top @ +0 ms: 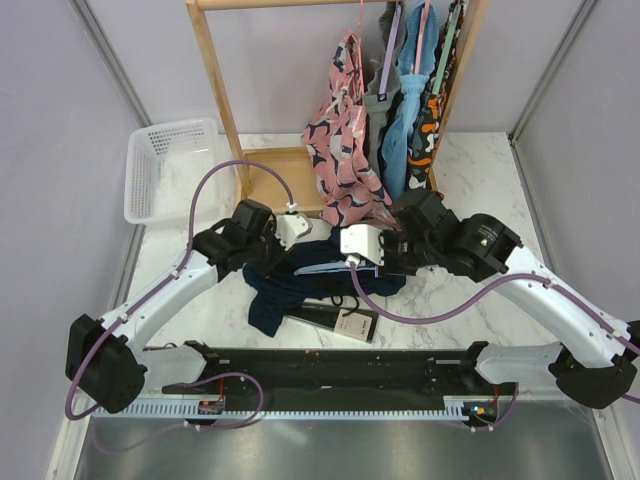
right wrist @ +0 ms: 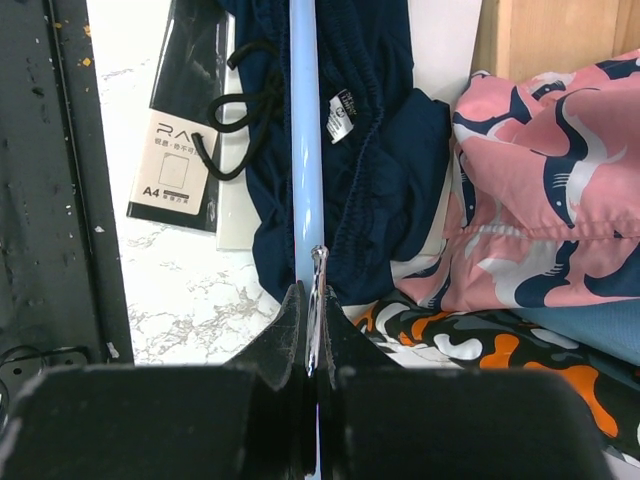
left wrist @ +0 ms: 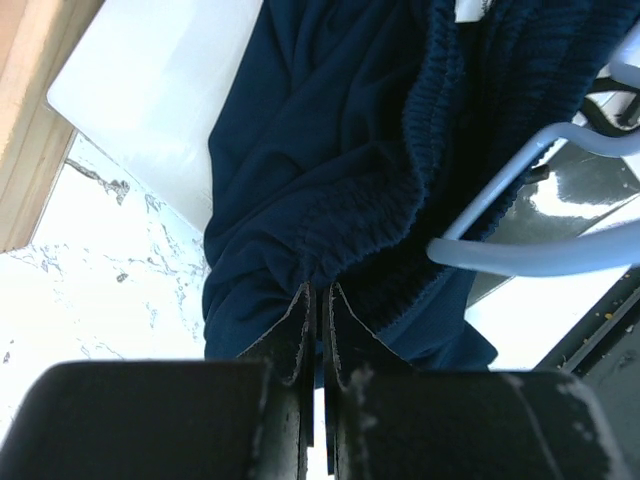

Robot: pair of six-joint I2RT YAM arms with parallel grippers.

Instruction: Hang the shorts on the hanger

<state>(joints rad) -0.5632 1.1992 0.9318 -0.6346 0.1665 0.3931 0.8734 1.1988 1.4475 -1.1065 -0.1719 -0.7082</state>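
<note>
So, left hand [left wrist: 316,295] is pinched tight on a fold of the shorts [left wrist: 300,150], and right hand [right wrist: 307,292] is clamped on the hanger [right wrist: 303,130] running straight ahead of it. Skinny grips, so I reckon the hanger could twist or the fabric slip free.

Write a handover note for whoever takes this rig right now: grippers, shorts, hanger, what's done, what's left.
Left gripper: shut on the navy shorts, near the waistband.
Right gripper: shut on the light-blue hanger.
Shorts are bunched on the marble table, and the hanger's bar runs across them.
Done: both things grasped.
Left: work the shorts onto the hanger; they are not hung yet.
</note>
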